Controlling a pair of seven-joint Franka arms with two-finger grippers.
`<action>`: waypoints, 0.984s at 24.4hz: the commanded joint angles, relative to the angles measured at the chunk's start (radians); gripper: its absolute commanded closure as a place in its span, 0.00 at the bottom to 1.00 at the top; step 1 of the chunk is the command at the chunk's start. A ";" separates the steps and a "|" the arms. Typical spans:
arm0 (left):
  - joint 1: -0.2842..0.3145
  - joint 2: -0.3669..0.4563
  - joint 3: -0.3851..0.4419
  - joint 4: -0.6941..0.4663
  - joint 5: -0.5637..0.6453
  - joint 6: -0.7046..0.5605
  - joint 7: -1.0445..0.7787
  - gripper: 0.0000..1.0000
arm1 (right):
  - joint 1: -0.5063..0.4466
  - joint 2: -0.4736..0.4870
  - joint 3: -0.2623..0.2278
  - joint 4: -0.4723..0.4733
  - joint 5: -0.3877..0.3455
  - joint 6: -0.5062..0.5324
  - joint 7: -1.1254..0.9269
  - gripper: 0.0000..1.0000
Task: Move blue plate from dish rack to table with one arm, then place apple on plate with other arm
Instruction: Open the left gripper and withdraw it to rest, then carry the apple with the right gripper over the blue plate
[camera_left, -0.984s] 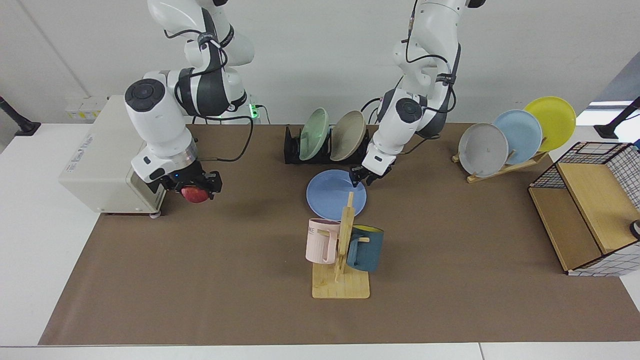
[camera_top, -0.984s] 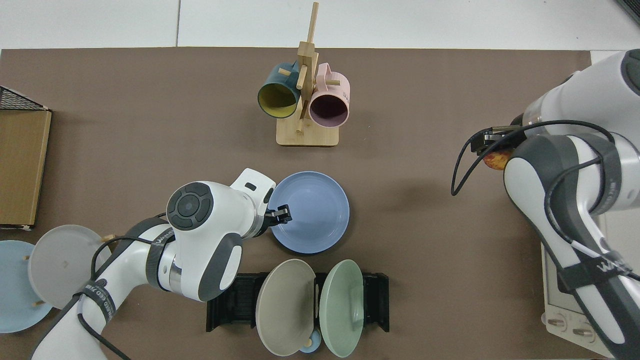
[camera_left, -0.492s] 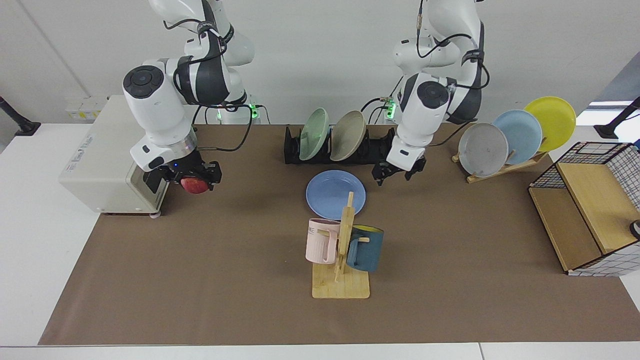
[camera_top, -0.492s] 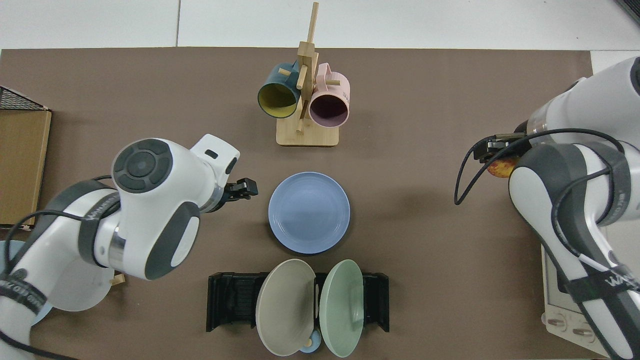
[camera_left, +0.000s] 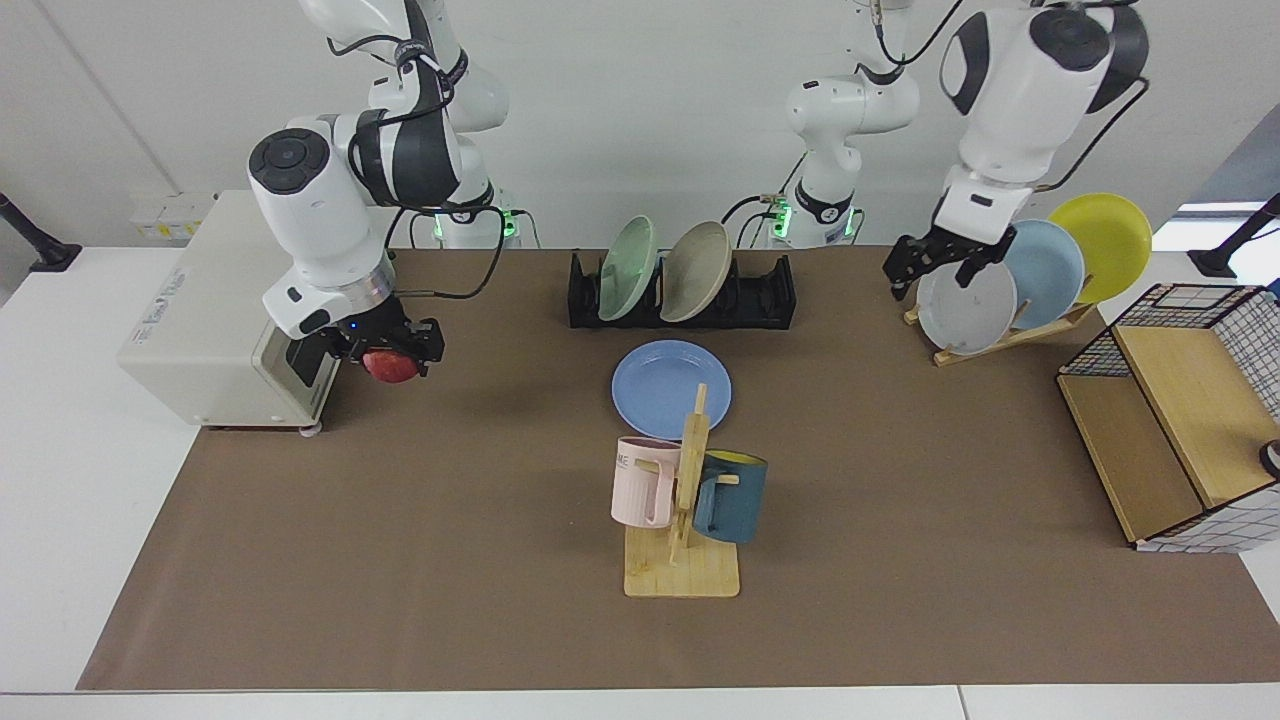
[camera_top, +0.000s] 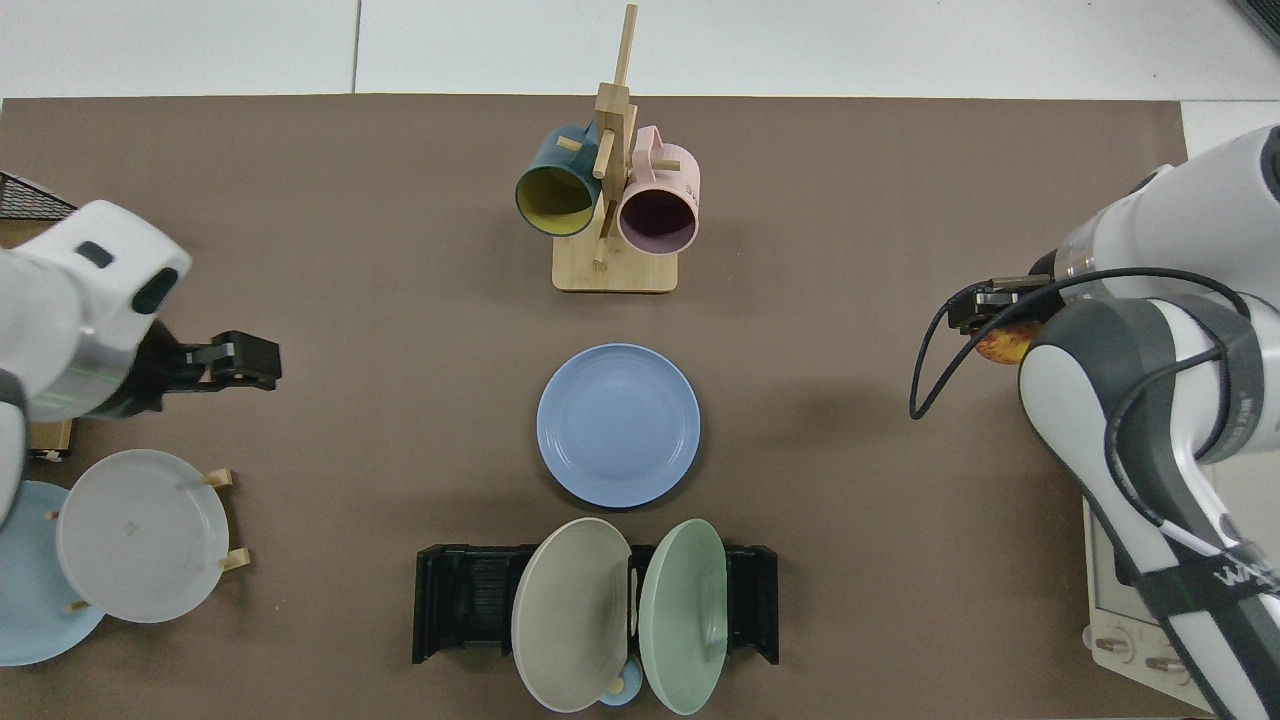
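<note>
The blue plate (camera_left: 668, 383) (camera_top: 618, 425) lies flat on the brown mat of the table (camera_left: 450, 520), just in front of the black dish rack (camera_left: 765, 295) (camera_top: 455, 605). My right gripper (camera_left: 392, 362) (camera_top: 995, 325) hangs above the mat beside the white box, shut on the red apple (camera_left: 390, 368) (camera_top: 1002, 346), well apart from the plate. My left gripper (camera_left: 932, 266) (camera_top: 250, 362) is raised near the wooden plate stand, open and holding nothing.
A green plate (camera_left: 628, 268) and a beige plate (camera_left: 696, 270) stand in the rack. A mug tree (camera_left: 684, 500) stands directly before the blue plate. The wooden stand (camera_left: 1010, 335) carries grey, sky-blue and yellow plates. A white box (camera_left: 200, 310) and a wire basket (camera_left: 1190, 400) flank the mat.
My left gripper has let go of the blue plate, risen and swung away to the wooden plate stand. The right gripper with the apple has barely moved.
</note>
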 joint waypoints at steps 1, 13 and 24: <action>0.003 0.021 0.064 0.097 0.012 -0.111 0.151 0.00 | -0.010 -0.031 0.011 -0.037 -0.004 0.022 -0.012 1.00; -0.002 0.007 0.059 0.087 0.003 -0.093 0.145 0.00 | 0.072 -0.024 0.014 -0.017 0.007 0.022 0.122 1.00; 0.001 0.006 0.058 0.097 0.001 -0.091 0.148 0.00 | 0.275 -0.030 0.016 -0.014 0.015 0.048 0.423 1.00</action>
